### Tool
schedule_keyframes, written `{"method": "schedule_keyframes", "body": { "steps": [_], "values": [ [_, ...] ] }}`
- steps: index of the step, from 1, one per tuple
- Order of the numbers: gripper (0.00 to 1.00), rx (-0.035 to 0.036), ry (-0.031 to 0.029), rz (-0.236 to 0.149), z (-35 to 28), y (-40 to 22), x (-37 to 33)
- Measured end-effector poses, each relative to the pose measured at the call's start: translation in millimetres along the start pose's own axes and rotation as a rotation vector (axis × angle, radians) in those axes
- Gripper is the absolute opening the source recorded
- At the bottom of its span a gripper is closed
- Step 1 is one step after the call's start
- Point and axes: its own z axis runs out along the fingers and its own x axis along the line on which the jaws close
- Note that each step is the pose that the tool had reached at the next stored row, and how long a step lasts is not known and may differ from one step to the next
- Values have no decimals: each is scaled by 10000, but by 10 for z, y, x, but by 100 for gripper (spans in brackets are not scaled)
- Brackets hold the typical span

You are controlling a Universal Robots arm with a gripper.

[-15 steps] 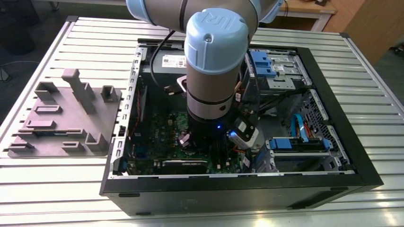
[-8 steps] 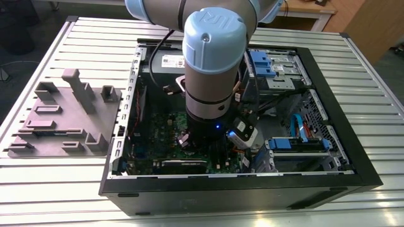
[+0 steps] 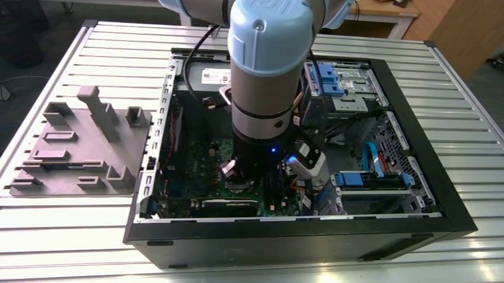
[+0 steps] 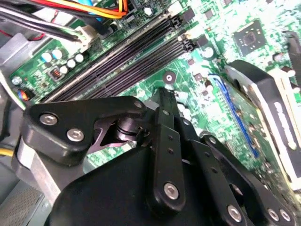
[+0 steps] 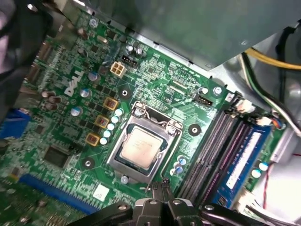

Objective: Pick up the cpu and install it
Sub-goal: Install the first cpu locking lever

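- Silvery-beige metal is what marks out the cpu [image 5: 141,146] in the first wrist view. It's seated flat in the socket, boxed in by the metal frame [image 5: 120,162], on the green motherboard [image 5: 160,84].
- At the edge of that same view the gripper [image 5: 162,187] is caught just beside the socket's corner, near the black memory slots [image 5: 209,150]. The jaws are closed together with nothing clamped between them, and no contact with the cpu can be made out.
- A blue memory stick [image 5: 244,160] is also picked up there, in the slot furthest from the socket.
- In the second wrist view the gripper is seen from behind. Its black fingers [image 4: 165,132] and bolted linkage are shown up close, with the memory slots running past the tip and orange and yellow cables [image 4: 94,8] bunched at the far corner.
- The wider setup is given by the exterior view. The arm [image 3: 268,71] is planted straight down into the open computer case [image 3: 441,224], which is laid on a slatted metal table [image 3: 79,236]. A grey moulded tray [image 3: 79,147] is parked beside the case, on the exterior view's left.
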Motion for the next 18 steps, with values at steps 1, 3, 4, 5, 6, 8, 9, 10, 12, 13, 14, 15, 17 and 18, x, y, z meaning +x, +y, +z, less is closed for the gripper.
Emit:
{"method": "schedule_keyframes", "body": {
  "steps": [1, 3, 4, 5, 6, 8, 9, 10, 12, 13, 14, 15, 17, 18],
  "values": [
    [10, 0, 1, 0, -33, -1, -1],
    [10, 0, 3, 0, -88, -2, -3],
    [10, -1, 1, 0, -92, -2, -4],
    [10, -2, 1, 0, -92, -2, -4],
    [10, -4, -1, 0, -92, -2, -4],
    [10, -1, 2, -1, -94, -1, -5],
    [10, 0, 3, 0, -94, 5, -7],
    [10, 0, 2, 1, -93, 13, -7],
    [10, 3, -5, 2, -92, 29, -5],
    [10, 6, -12, 2, -91, 37, -2],
    [10, 11, -20, 3, -90, 45, 2],
    [10, 17, -30, 3, -90, 55, 7],
    [10, 26, -50, 4, -89, 74, 20],
    [10, 30, -59, 4, -89, 82, 26]
  ]
}}
